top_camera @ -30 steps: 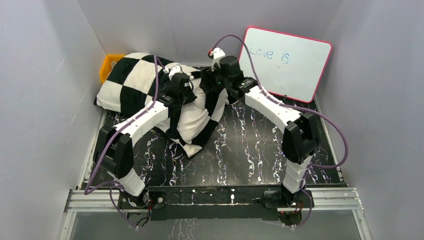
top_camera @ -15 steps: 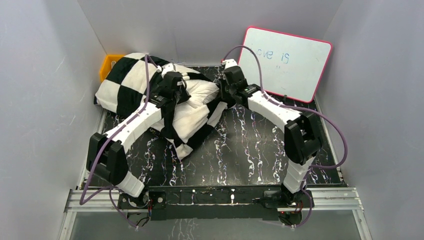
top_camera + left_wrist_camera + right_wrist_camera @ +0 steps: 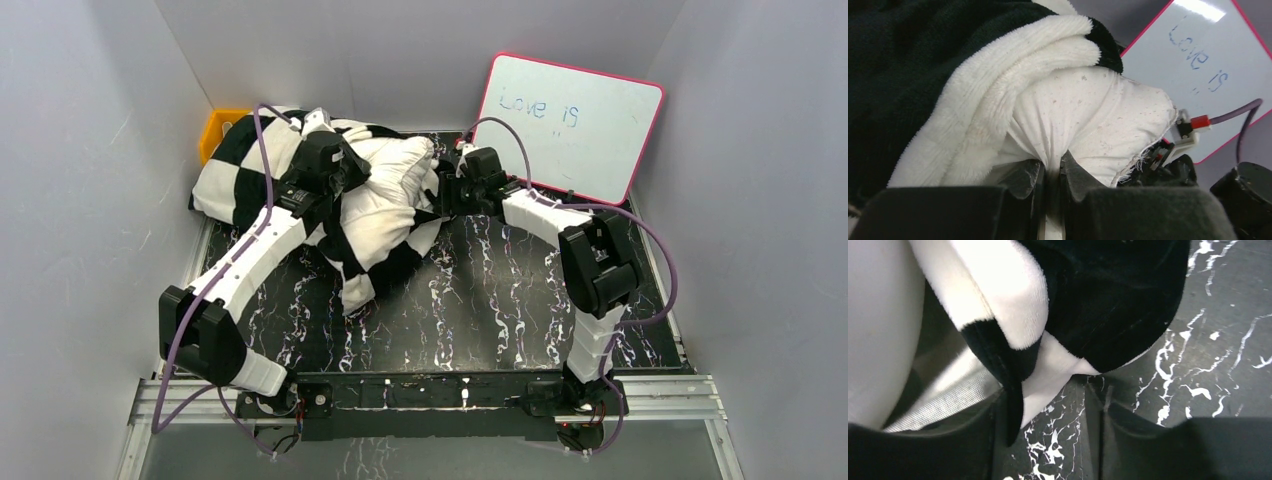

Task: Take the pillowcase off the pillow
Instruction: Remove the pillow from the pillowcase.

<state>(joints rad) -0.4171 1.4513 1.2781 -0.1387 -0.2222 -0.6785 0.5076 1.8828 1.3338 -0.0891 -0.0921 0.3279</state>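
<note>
At tabletop (image 3: 1198, 365) far-left corner, left pincer (image 3: 1052, 167) clenched on pillow (image 3: 1088, 115); right pincer (image 3: 1045, 405) released, jaws apart around dangling pillowcase (image 3: 1108, 305) hem.

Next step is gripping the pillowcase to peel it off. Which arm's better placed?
Right. The right end effector is open, with the pillowcase hem hanging between its fingers. The left end effector is shut on the pillow, so it likely serves as the anchor.

The table's (image 3: 480, 310) near half lies open; pillow (image 3: 395, 175) and pillowcase (image 3: 235, 160) crowd the far left. A whiteboard (image 3: 570, 125) blocks the far right; walls (image 3: 90, 200) close both sides.
</note>
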